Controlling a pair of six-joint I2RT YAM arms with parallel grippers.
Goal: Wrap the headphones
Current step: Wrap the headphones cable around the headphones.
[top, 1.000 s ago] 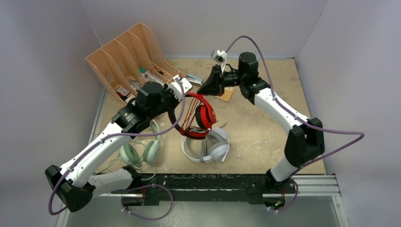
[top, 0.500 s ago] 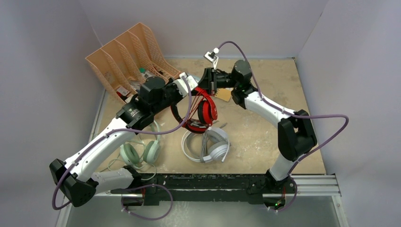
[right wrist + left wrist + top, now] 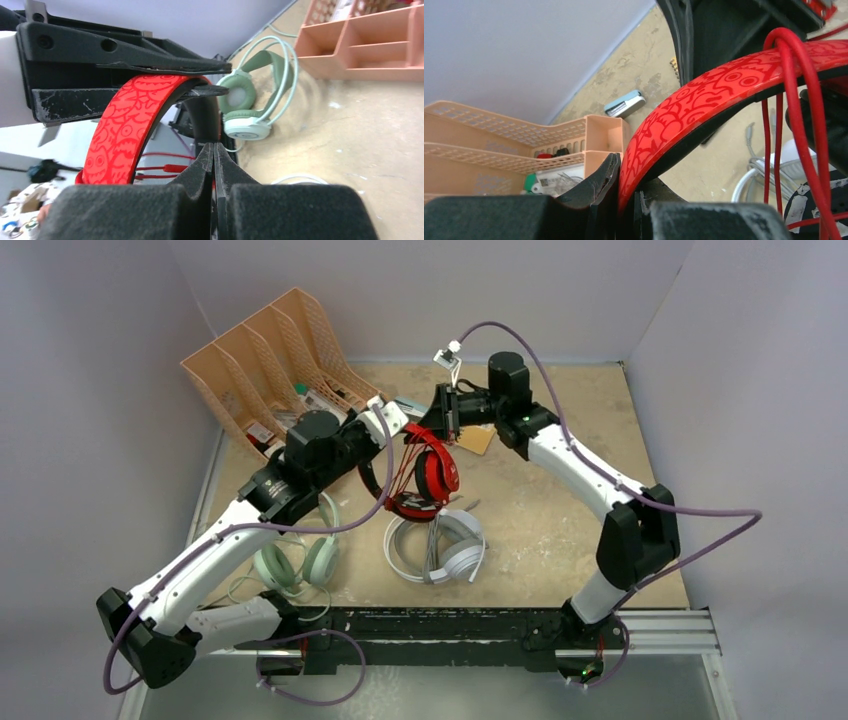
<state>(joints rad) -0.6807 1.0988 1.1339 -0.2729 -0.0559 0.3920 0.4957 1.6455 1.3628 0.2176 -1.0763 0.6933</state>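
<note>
**Red headset held up between my two grippers**

Nearest my bases, by the desk's (image 3: 560,510) near-left edge, the mint-green headset (image 3: 295,562) lies flat, its pale cord loose around it; just right of it, toward the middle of the near edge, the white headset (image 3: 440,545) lies with its grey cord (image 3: 432,540) over it. Above the white one, the red and black headset (image 3: 425,475) hangs in the air, its lower cup close over the white band. My left gripper (image 3: 624,170) is pinched narrow near the middle of the patterned red headband (image 3: 704,105); the red cord (image 3: 796,100) is looped over the band in several strands. My right gripper (image 3: 214,150) meets it from the far side, fingers pressed fully together right against the band; whether a strand is nipped between them I cannot tell. A tan card (image 3: 480,440) lies under my right wrist; a small blue and white object (image 3: 624,104) lies beyond. In the far-left corner stands the peach file organiser (image 3: 270,350), small items in its slots.
</note>
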